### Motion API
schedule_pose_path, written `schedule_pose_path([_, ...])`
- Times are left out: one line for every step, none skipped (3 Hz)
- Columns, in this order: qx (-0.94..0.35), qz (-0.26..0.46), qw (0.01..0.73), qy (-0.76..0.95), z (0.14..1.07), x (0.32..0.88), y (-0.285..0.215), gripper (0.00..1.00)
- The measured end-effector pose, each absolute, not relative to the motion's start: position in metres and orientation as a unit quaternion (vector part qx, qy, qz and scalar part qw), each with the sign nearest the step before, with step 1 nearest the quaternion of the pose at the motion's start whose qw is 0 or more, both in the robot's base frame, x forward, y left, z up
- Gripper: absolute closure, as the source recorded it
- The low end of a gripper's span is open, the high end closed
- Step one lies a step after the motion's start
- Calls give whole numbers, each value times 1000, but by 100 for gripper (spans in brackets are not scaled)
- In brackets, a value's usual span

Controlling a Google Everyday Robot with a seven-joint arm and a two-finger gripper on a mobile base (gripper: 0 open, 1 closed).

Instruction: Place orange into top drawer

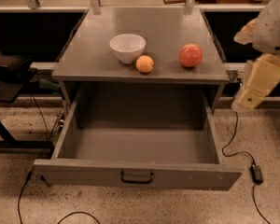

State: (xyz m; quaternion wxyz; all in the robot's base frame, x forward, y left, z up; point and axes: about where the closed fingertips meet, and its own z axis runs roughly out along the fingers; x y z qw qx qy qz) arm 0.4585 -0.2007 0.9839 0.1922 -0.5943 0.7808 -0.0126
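Observation:
The orange [145, 64] is small, round and yellow-orange. It sits on the grey cabinet top [154, 27] near the front edge, just right of a white bowl [127, 47]. The top drawer [140, 143] is pulled fully out below it and has nothing inside; its dark pull handle [137, 177] faces me. My gripper [254, 83], cream-coloured under a white wrapped arm, hangs at the right edge of the view. It is beside the cabinet's right side, well above the top, and well apart from the orange.
A larger reddish-pink fruit [190, 55] sits on the cabinet top to the right of the orange. A black cable with a small box [256, 173] lies on the speckled floor at the right. A dark stand [7, 78] is at the left.

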Motion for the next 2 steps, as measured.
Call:
schedule_pose_path([-574,33,245,780,979,502,-168,0])
schedule_pose_path([-540,71,272,794,969,551,-131,0])
